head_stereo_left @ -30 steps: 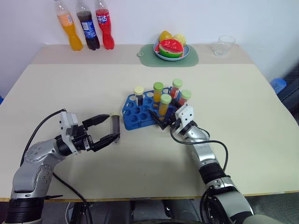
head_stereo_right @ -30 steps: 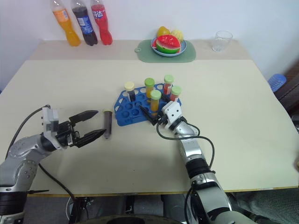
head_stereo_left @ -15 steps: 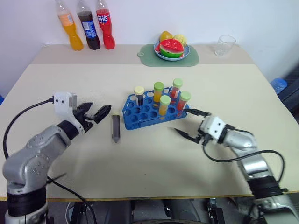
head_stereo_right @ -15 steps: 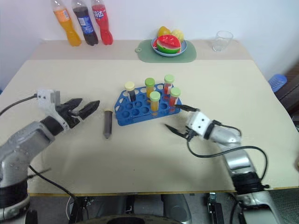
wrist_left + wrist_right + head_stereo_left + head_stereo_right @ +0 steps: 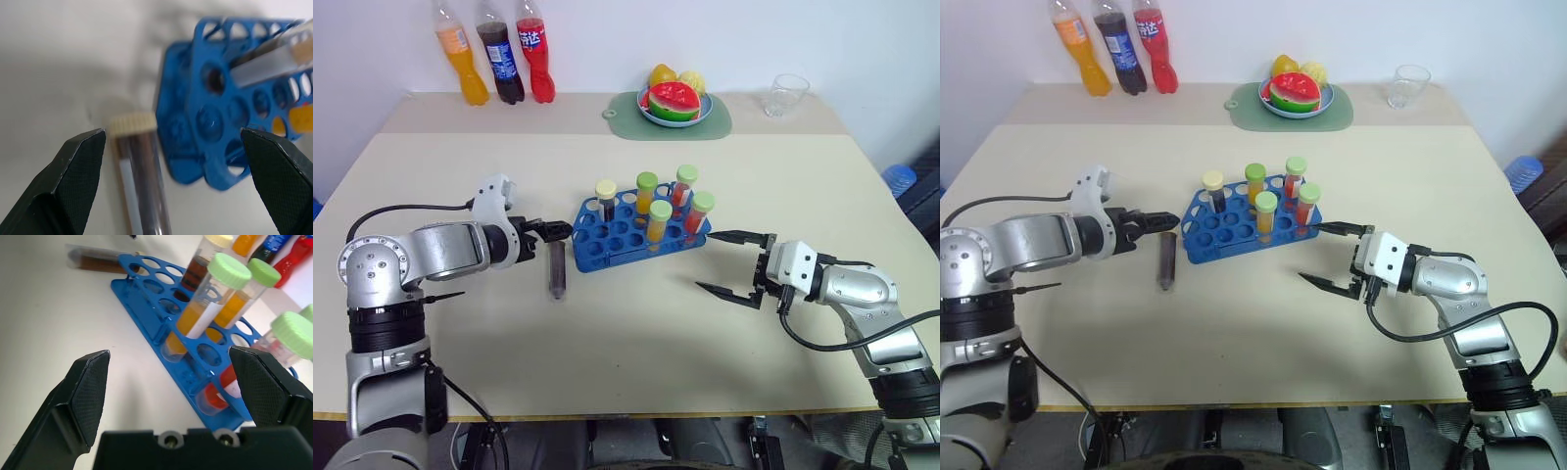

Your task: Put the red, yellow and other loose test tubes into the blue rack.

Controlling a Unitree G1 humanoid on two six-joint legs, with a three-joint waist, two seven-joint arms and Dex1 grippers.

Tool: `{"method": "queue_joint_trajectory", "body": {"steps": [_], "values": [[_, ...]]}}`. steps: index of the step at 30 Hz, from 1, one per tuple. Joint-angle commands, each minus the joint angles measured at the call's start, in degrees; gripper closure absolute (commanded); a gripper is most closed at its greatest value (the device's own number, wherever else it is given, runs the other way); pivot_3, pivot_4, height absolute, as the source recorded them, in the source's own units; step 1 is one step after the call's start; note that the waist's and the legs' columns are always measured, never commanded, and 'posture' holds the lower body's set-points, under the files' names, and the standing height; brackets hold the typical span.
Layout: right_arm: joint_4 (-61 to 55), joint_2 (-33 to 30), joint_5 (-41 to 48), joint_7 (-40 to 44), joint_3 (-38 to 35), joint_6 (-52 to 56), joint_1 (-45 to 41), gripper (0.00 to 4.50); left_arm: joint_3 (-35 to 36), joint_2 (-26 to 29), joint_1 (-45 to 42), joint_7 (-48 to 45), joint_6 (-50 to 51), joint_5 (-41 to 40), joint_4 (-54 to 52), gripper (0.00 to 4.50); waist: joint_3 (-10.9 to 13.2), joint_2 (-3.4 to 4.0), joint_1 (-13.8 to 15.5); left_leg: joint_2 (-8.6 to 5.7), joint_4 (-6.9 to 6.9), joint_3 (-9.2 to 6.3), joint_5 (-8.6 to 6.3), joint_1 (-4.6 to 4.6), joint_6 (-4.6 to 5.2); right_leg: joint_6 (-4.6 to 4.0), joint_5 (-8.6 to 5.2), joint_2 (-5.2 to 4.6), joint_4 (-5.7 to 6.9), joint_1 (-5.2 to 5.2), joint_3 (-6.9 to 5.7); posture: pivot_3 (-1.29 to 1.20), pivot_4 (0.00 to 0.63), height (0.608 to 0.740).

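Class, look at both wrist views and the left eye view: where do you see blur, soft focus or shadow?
Left wrist view: the loose tube and blue rack look soft and smeared. Right wrist view: the nearest green cap is crisp, the far bottles soft. Left eye view: faint shadows lie beneath the rack and right gripper.

Lighting: bright, even, diffuse, from overhead. Shadows: soft and short, lying close beneath the blue rack [image 5: 638,231] and the loose tube [image 5: 555,270] on the table [image 5: 607,333]. Glare: a faint sheen on the back wall, none on the matte tabletop. Head views: sharp throughout, slight bowing at the edges. Left wrist view: blurred, rack and tube cap [image 5: 132,122] soft. Right wrist view: sharp close in, softer toward the far tubes.
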Motion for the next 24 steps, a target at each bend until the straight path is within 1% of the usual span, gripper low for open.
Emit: {"method": "queue_joint_trajectory", "body": {"steps": [1,4,12,17,18,19,20,21,22,24], "values": [[-1.71,-0.14,0.71,-0.18,-1.21,-0.56,-0.33,0.23,-3.61,0.05,-0.77,6.07,-4.73,-5.12,1.09,0.00,0.00,0.01,0.68,-0.02,0.00,0.01,0.01,0.00,-0.02,0.00,0.00,-0.01,0.00,0.00,0.00,0.00,0.150,0.740],[-2.01,0.32,0.41,-0.65,-0.91,-0.37,-0.51,0.23,-5.50,0.09,-1.53,8.12,-5.59,-5.12,2.38,0.00,0.00,0.01,1.18,-0.22,0.00,0.04,0.09,0.00,-0.14,-0.01,0.00,0.01,-0.01,0.00,0.00,0.00,0.150,0.740],[-2.55,0.68,0.17,-1.60,-1.07,-0.62,0.16,0.23,-7.93,-7.01,-6.84,19.23,-9.58,-5.12,13.67,0.00,-0.01,0.01,2.10,-0.39,0.01,0.05,0.20,-0.06,-0.30,-0.02,0.00,0.02,-0.05,0.02,-0.02,0.00,0.150,0.740],[-3.80,0.35,0.42,-2.11,-1.33,0.16,0.96,0.23,-7.91,-8.69,-8.58,22.08,-9.35,-5.12,17.67,0.00,-0.04,0.06,2.50,-0.44,0.02,0.07,0.22,0.03,-0.33,-0.01,0.00,0.02,-0.03,0.12,-0.03,0.00,0.150,0.740],[-3.81,0.28,0.43,-2.12,-1.39,0.20,1.03,0.16,-7.95,-8.55,-8.80,22.41,-8.90,-5.12,17.94,0.52,-0.04,0.06,2.48,-0.46,0.01,0.07,0.22,0.08,-0.33,-0.02,0.00,0.02,-0.04,0.20,-0.03,0.00,0.150,0.740],[-3.74,0.25,0.39,-2.15,-1.43,0.20,1.06,0.16,-7.82,-8.55,-8.96,22.67,-8.46,-5.12,18.42,0.76,-0.04,0.06,2.47,-0.47,0.01,0.08,0.22,0.14,-0.33,-0.02,0.00,0.02,-0.06,0.27,-0.03,0.00,0.150,0.740],[-3.67,0.22,0.36,-2.19,-1.44,0.24,1.05,0.16,-7.59,-8.65,-9.12,23.08,-8.10,-5.12,19.08,1.24,-0.04,0.06,2.50,-0.47,0.01,0.07,0.22,0.18,-0.32,-0.02,-0.01,0.01,-0.06,0.30,-0.03,0.00,0.150,0.740],[-3.60,0.24,0.31,-2.25,-1.40,0.27,1.00,0.16,-7.26,-8.77,-9.26,23.38,-7.71,-5.12,19.79,1.83,-0.04,0.06,2.51,-0.47,0.00,0.06,0.22,0.19,-0.32,-0.02,-0.01,0.02,-0.06,0.32,-0.03,0.00,0.150,0.740],[-3.47,0.29,0.25,-2.30,-1.34,0.26,0.92,0.16,-6.93,-8.95,-9.38,23.55,-7.45,-5.12,20.35,2.21,-0.04,0.06,2.51,-0.48,0.00,0.06,0.22,0.19,-0.33,-0.02,-0.01,0.02,-0.06,0.32,-0.04,0.00,0.150,0.740],[-2.93,0.53,0.01,-2.38,-0.99,0.14,0.53,0.16,-6.08,-9.51,-9.68,23.71,-6.84,-5.12,21.36,3.24,-0.03,0.05,2.43,-0.48,0.01,0.06,0.22,0.21,-0.33,-0.02,-0.01,0.02,-0.07,0.36,-0.04,0.00,0.150,0.740]]}}
